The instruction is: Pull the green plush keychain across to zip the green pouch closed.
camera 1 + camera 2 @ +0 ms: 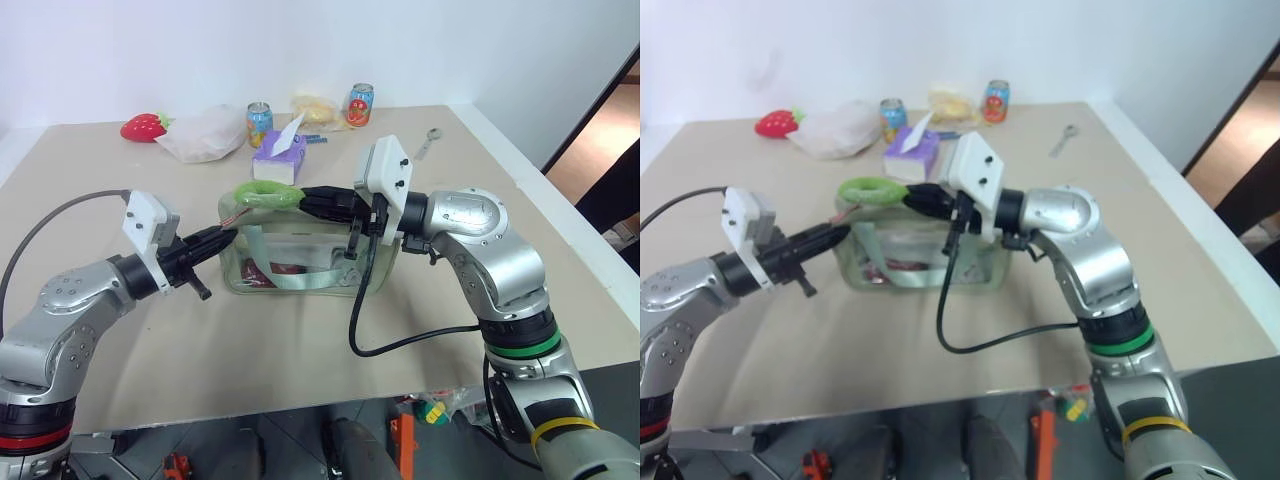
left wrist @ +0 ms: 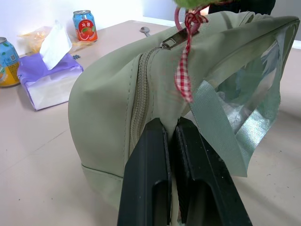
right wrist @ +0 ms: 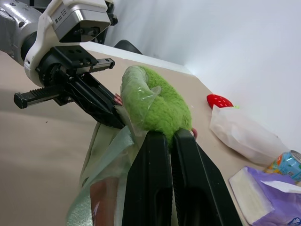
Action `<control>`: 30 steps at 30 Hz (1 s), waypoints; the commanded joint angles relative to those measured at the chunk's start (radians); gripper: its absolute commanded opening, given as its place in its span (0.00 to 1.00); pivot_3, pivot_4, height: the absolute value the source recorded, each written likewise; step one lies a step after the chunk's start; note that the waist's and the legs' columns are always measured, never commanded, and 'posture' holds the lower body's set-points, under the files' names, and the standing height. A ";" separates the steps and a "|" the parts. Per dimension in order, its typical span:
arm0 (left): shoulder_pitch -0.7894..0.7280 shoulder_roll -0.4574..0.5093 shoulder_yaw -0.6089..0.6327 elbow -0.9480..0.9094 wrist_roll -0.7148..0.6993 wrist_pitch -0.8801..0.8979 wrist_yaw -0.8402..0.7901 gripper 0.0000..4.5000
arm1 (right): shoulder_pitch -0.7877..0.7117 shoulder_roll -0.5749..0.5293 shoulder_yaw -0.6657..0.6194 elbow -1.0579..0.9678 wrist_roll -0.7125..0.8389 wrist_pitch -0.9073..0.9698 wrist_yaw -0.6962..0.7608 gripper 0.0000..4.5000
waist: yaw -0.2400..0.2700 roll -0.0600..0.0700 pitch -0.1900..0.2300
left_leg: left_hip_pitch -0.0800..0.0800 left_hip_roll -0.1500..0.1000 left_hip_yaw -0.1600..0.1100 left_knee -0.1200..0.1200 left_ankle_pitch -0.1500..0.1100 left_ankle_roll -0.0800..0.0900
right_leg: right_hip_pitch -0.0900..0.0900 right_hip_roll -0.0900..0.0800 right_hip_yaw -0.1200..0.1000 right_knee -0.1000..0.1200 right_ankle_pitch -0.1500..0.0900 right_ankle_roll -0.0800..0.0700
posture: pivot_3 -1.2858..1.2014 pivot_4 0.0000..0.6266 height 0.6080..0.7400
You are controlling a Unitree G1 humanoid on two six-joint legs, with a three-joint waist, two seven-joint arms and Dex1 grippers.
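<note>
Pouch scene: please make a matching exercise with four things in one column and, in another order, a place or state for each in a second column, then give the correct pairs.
Things:
1. keychain
2. left pincer
3. tissue box
4. strawberry toy

Places or states:
A. at the table's far left, beside the white bag
B. shut on the pouch's end, below the zipper
C. clamped by the right pincer at the pouch's top
D. just behind the pouch, a tissue sticking up

Pairs: 1-C, 2-B, 3-D, 4-A
</note>
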 commanded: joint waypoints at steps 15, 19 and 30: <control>-0.038 -0.035 0.014 -0.003 0.025 -0.014 0.067 0.00 | -0.087 -0.133 -0.188 0.093 0.082 0.013 0.024 0.00 | 0.000 0.000 0.000 | -0.001 0.000 0.000 0.000 0.000 0.000 | 0.000 0.000 0.000 -0.001 0.001 0.001 | 0.52 0.24 1.00; -0.058 -0.044 0.016 0.007 0.030 -0.011 0.088 0.00 | -0.076 -0.152 -0.195 0.088 0.092 0.020 0.028 0.00 | 0.000 0.000 0.000 | -0.001 0.000 0.000 -0.001 0.000 0.000 | 0.000 0.000 0.000 -0.001 0.001 0.002 | 0.52 0.24 1.00; -0.085 -0.056 0.026 0.035 0.044 -0.016 0.131 0.00 | -0.015 -0.279 -0.263 0.184 0.046 -0.024 0.010 0.00 | 0.000 -0.001 0.001 | -0.001 0.000 0.000 -0.001 0.000 0.000 | -0.001 0.000 0.000 -0.001 0.001 0.002 | 0.52 0.24 1.00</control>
